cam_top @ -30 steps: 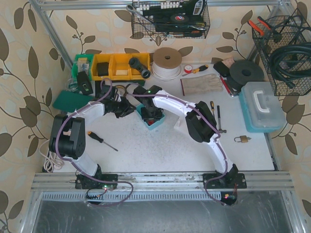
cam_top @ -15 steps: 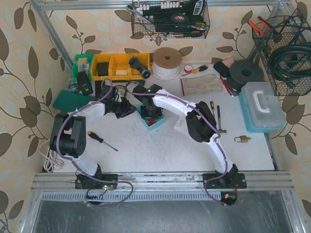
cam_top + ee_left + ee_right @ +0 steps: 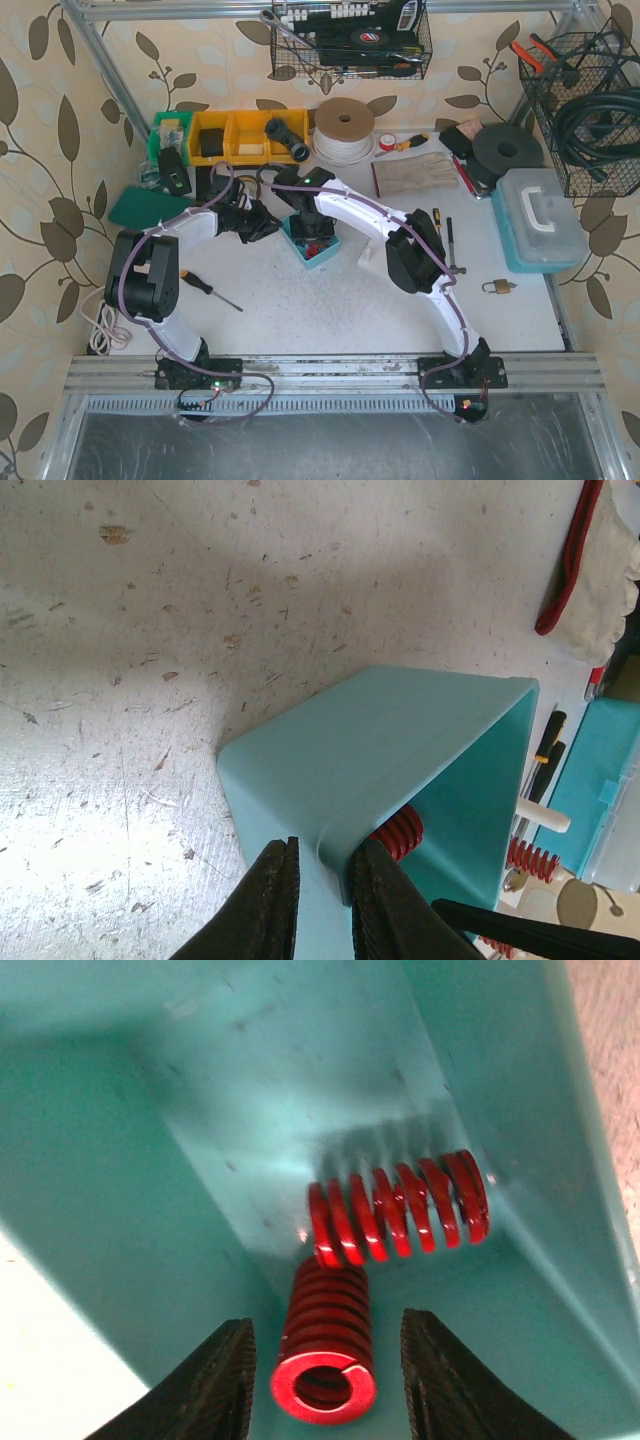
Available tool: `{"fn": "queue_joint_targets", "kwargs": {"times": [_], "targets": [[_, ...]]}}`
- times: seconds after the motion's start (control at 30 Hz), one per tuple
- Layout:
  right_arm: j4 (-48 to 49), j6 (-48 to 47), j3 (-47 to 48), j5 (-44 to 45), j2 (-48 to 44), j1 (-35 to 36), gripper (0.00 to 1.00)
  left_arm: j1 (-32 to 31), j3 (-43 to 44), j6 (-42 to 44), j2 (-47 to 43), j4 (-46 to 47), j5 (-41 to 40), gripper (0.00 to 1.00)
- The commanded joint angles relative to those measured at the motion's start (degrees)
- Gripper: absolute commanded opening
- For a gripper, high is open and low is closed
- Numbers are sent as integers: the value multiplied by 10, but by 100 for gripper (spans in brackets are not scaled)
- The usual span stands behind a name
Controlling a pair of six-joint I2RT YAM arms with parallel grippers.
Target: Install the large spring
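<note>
A teal bin (image 3: 322, 252) sits mid-table. My left gripper (image 3: 320, 858) is shut on the bin's near wall (image 3: 360, 750) at a corner, one finger outside and one inside. In the right wrist view two thick red springs lie on the bin floor (image 3: 250, 1070). One spring (image 3: 400, 1210) lies crosswise clear of the far wall. The other spring (image 3: 325, 1355) points its open end at the camera. My right gripper (image 3: 325, 1322) is open inside the bin, its fingers either side of that spring with a gap on each side. One red spring (image 3: 398, 832) also shows in the left wrist view.
An orange-handled screwdriver (image 3: 208, 289) lies at front left and a padlock (image 3: 497, 287) at right. A blue toolbox (image 3: 540, 220), gloves (image 3: 415, 175), a cord reel (image 3: 345, 130) and yellow bins (image 3: 235, 135) line the back. More screwdrivers (image 3: 442, 228) lie right of the bin.
The right wrist has risen slightly and the teal bin has stayed in place. The left gripper has stayed clamped on the bin.
</note>
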Motion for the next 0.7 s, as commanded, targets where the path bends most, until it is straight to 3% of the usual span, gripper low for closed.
{"fn": "queue_joint_targets", "kwargs": {"times": [0.0, 0.67], "targets": [[-27, -3, -28, -7, -15, 3, 41, 0, 14, 4, 11, -15, -5, 21], [-53, -48, -32, -48, 27, 3, 41, 0, 35, 12, 34, -52, -22, 17]]}}
